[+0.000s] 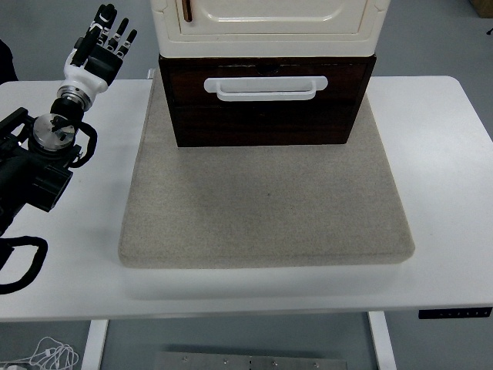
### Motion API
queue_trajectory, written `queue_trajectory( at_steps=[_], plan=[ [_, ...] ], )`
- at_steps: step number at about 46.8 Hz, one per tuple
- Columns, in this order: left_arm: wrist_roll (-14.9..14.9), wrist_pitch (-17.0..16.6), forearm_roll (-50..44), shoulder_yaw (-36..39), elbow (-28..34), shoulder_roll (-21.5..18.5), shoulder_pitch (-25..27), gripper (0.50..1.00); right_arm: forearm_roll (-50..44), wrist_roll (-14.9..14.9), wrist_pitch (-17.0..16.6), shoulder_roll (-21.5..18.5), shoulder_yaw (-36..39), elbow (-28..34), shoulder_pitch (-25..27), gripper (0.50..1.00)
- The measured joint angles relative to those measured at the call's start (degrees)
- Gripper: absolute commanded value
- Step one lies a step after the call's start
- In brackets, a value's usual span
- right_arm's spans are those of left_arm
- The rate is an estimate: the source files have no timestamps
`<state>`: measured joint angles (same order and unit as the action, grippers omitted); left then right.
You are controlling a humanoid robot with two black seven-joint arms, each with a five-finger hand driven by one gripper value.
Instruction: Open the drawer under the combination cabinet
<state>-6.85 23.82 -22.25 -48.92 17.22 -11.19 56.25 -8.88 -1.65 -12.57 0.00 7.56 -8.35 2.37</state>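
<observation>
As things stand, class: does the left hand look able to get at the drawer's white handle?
Probably yes. The left hand, open, is raised at the table's left; nothing lies between it and the white handle on the drawer front.

A dark, wood-grained drawer [266, 123] with a glossy white plastic handle [266, 88] is seen under a smooth cream cabinet [266, 31]. A rough grey felt-like mat [266, 208] is laid on the smooth white tabletop [439, 154].

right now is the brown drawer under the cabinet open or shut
Shut, it seems: the drawer front sits flush with the cream cabinet above. Its white handle is untouched.
</observation>
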Motion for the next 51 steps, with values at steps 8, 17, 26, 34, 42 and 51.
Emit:
queue_trajectory(
  at_steps=[8,17,26,34,42,51],
  plan=[
    [0.00,0.00,0.02,0.31,0.00,0.00,0.00,1.000,0.00,-0.01,0.00,0.00,0.00,0.00,0.00,0.926],
    [0.00,0.00,0.01,0.53,-0.01,-0.74,0.27,1.000,0.00,-0.01,0.00,0.00,0.00,0.00,-0.01,0.926],
    [0.06,-0.21,-0.55,-0.07,-0.33,-1.82,1.61,1.000,0.00,-0.01,0.00,0.00,0.00,0.00,0.00,0.926],
    [0.06,-0.55,-0.23,0.04,-0.56,-4.57,3.99,1.000,0.00,-0.01,0.00,0.00,0.00,0.00,0.00,0.926],
    [0.01,-0.64,0.79,1.17,-0.71,-6.04,7.34,1.000,0.00,0.00,0.00,0.00,0.00,0.00,-0.01,0.926],
    [0.22,-1.92,3.76,1.98,-0.48,-10.07,11.13,1.000,0.00,-0.02,0.00,0.00,0.00,0.00,0.01,0.926]
  ],
)
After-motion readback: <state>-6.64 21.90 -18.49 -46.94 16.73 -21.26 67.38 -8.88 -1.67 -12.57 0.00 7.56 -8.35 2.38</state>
